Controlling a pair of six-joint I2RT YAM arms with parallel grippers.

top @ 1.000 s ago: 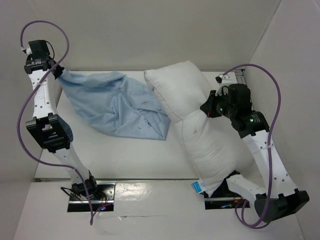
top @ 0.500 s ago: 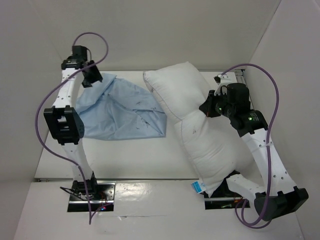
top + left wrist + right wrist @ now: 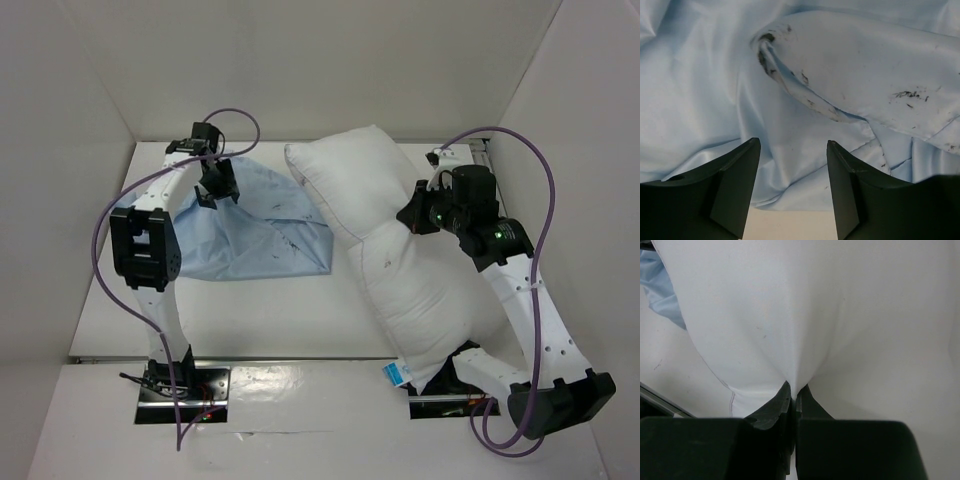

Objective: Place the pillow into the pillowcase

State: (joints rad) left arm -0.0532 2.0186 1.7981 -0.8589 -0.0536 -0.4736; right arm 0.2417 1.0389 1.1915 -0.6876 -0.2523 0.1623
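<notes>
White table (image 3: pixel 250 310) w/ pillowcase (image 3: pixel 250 235) on L, pillow (image 3: pixel 420 290) on R.

the pillowcase (image 3: pixel 240 225) lies on the left rear part of the table (image 3: pixel 250 310). the pillow (image 3: pixel 390 250) lies just to its right, running slantwise from the rear centre to the near right edge, its far end touching the pillowcase's right border. the left gripper (image 3: pixel 218 190) hangs over the pillowcase's rear part. the right gripper (image 3: pixel 412 218) sits at the pillow's right flank, midway along, pinching a fold.
</notes>
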